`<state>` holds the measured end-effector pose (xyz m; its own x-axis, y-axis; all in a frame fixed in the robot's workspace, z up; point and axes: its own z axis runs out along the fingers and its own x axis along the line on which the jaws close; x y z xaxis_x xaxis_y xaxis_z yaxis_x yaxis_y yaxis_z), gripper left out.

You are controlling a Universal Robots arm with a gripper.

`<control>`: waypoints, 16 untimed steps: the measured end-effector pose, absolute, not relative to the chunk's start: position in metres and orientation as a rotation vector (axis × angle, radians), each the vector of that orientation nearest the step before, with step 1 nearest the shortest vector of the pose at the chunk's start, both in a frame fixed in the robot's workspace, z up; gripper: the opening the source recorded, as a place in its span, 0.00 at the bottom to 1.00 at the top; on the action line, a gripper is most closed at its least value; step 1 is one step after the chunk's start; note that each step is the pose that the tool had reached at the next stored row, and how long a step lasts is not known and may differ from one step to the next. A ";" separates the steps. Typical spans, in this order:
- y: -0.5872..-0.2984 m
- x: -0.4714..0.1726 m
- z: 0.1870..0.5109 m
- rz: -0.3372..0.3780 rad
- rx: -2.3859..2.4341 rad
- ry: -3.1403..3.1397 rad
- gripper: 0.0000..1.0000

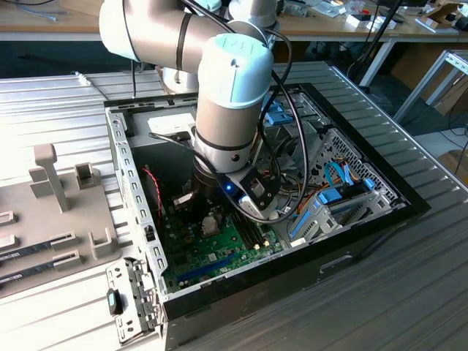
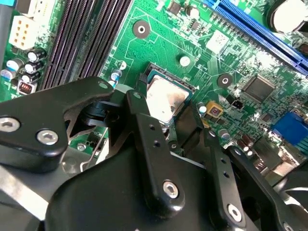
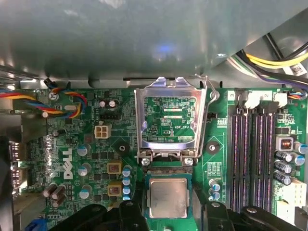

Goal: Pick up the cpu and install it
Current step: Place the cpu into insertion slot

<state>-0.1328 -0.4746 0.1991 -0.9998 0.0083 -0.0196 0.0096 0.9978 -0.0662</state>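
Between the two black fingers (image 2: 154, 144) of the pincer (image 3: 168, 216) sits the cpu (image 3: 167, 197), its silvery lid up and its green rim showing at the edges. Both wrist views show a finger at each of two opposite sides of the chip, and the chip seems raised a little over the board, so I judge the pincer to be pinching it, though the contact at the very tips is partly hidden.

Just beside the chip, the socket's metal load plate (image 3: 169, 120) stands swung open, its window showing board behind it, and the retaining lever (image 3: 208, 103) is lifted alongside. Whether the chip is already seated in the socket bed or hangs just above it cannot be told; a dark socket edge (image 2: 166, 74) shows at one side of it in the second wrist view.

As a judgement: the pick-up looks done and the chip is at the socket, but the plate is not closed and the lever not latched, so installation is unfinished.

Memory slots (image 3: 252, 154) run near the socket on the motherboard (image 3: 96, 159). In the exterior view the arm (image 1: 230, 95) reaches down into the open computer case (image 1: 365, 219), which lies on the table (image 1: 409, 292).
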 end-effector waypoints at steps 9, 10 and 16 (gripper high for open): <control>-0.474 -0.133 0.195 -0.103 0.014 3.120 0.47; -0.474 -0.133 0.195 -0.102 0.014 3.120 0.48; -0.474 -0.133 0.201 -0.102 0.014 3.120 0.54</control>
<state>-0.1328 -0.4739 0.2014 -0.9998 0.0086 -0.0204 0.0099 0.9978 -0.0651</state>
